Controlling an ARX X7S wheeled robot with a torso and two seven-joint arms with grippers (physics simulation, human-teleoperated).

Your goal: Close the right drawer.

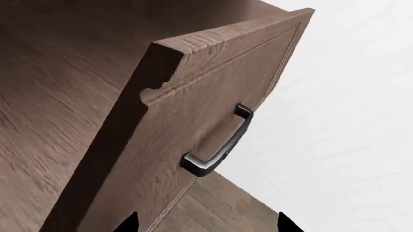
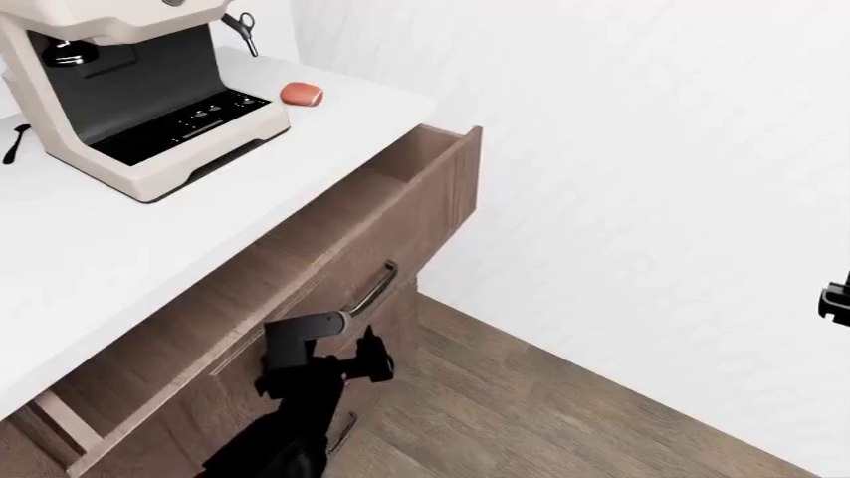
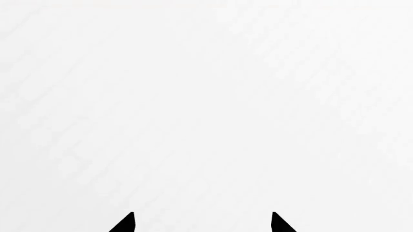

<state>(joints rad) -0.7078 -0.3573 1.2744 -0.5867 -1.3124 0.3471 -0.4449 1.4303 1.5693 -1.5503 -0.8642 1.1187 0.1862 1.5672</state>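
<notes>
Brown wood-grain, the right drawer juts far out under the white counter (bar handle close ahead), so the left gripper, fingertips apparently spread, should press its panel squarely.

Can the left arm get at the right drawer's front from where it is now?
Probably yes. The left tool hangs open just before the right drawer, near its bar handle, and nothing shows between them.
</notes>
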